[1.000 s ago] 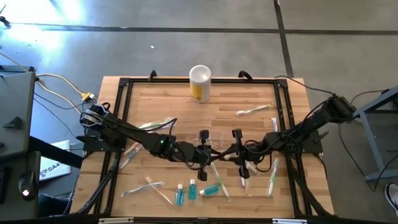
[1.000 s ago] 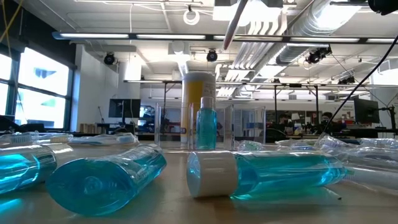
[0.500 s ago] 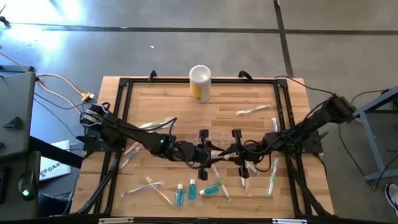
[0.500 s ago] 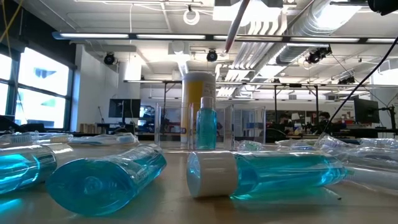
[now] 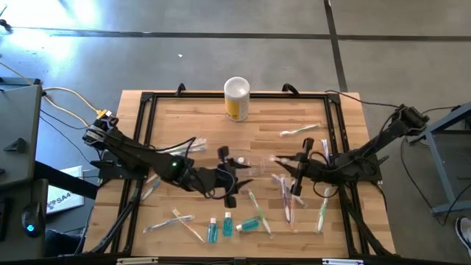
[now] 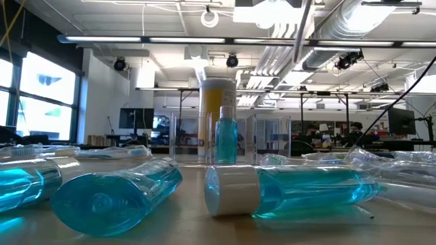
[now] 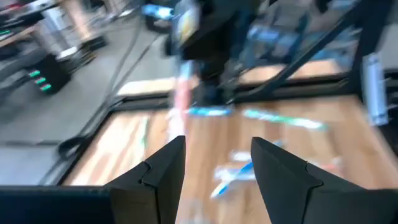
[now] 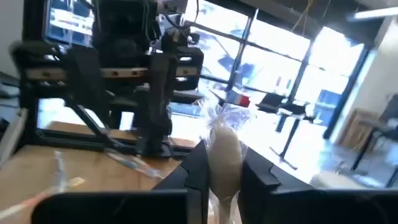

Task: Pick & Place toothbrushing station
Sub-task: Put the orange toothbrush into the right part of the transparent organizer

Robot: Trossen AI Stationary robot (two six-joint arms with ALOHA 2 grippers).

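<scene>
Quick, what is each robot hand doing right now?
Left hand: open, holding nothing.
Right hand: shut on a toothbrush.

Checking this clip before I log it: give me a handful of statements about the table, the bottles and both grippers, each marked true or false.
1. The right gripper is shut on a wrapped toothbrush. True.
2. The left gripper holds a teal bottle. False: its fingers stand apart with nothing between them.
3. The yellow canister lies on its side among the teal bottles. False: it stands upright near the table's far edge, apart from them.
4. One small teal bottle stands upright while another teal bottle lies on its side. True.
5. Both grippers hover over the middle of the table. True.
</scene>
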